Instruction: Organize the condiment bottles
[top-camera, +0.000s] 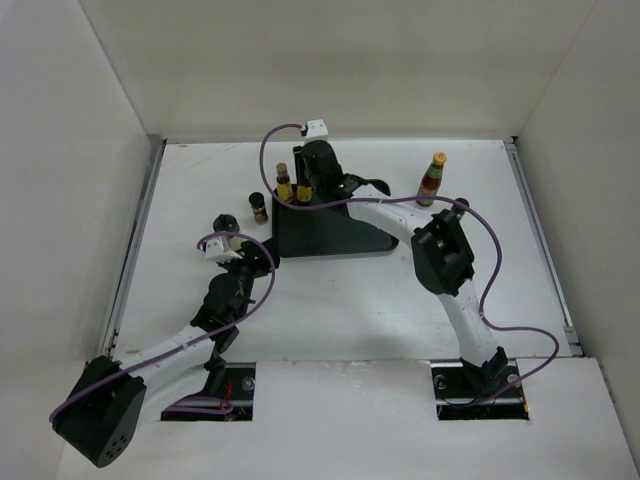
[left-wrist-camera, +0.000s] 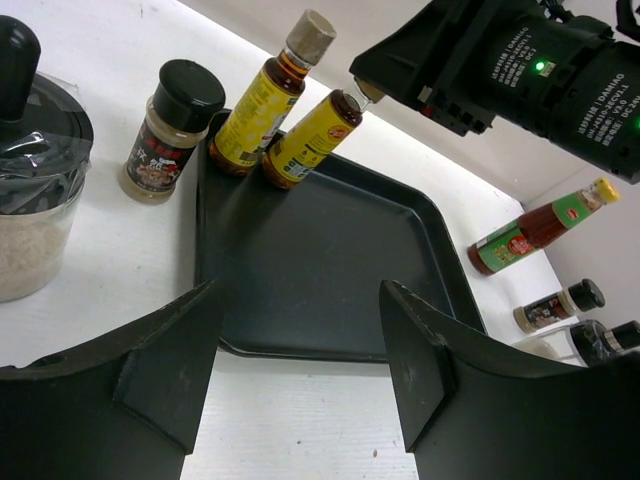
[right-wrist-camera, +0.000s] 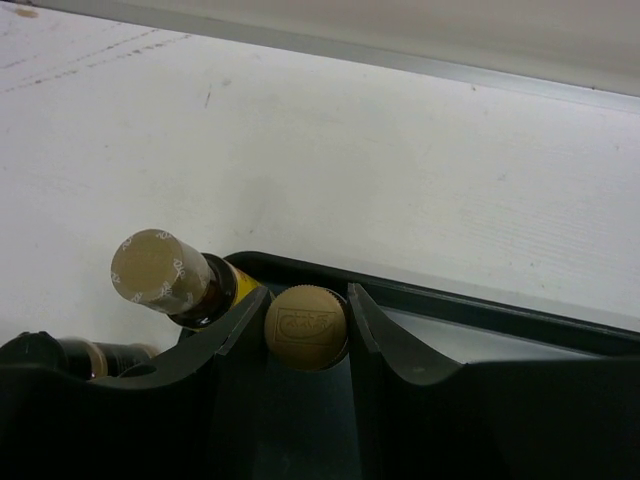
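Two yellow-labelled bottles with tan caps (top-camera: 283, 183) (left-wrist-camera: 270, 95) stand in the far left corner of the black tray (top-camera: 335, 240). My right gripper (top-camera: 308, 178) (right-wrist-camera: 306, 305) is shut on the tan cap (right-wrist-camera: 305, 326) of the right one (left-wrist-camera: 312, 140). The other's cap (right-wrist-camera: 155, 270) is just to its left. My left gripper (left-wrist-camera: 300, 330) (top-camera: 238, 250) is open and empty above the table by the tray's near left edge (left-wrist-camera: 300, 352). A dark-capped spice jar (top-camera: 259, 207) (left-wrist-camera: 170, 130) stands left of the tray. The red bottle (top-camera: 432, 178) (left-wrist-camera: 540, 225) stands to the right.
A clear jar of white grains with a black top (left-wrist-camera: 30, 200) (top-camera: 224, 222) stands on the table left of my left gripper. Two more small jars (left-wrist-camera: 555, 305) (left-wrist-camera: 605, 340) stand beyond the tray's right side. White walls enclose the table.
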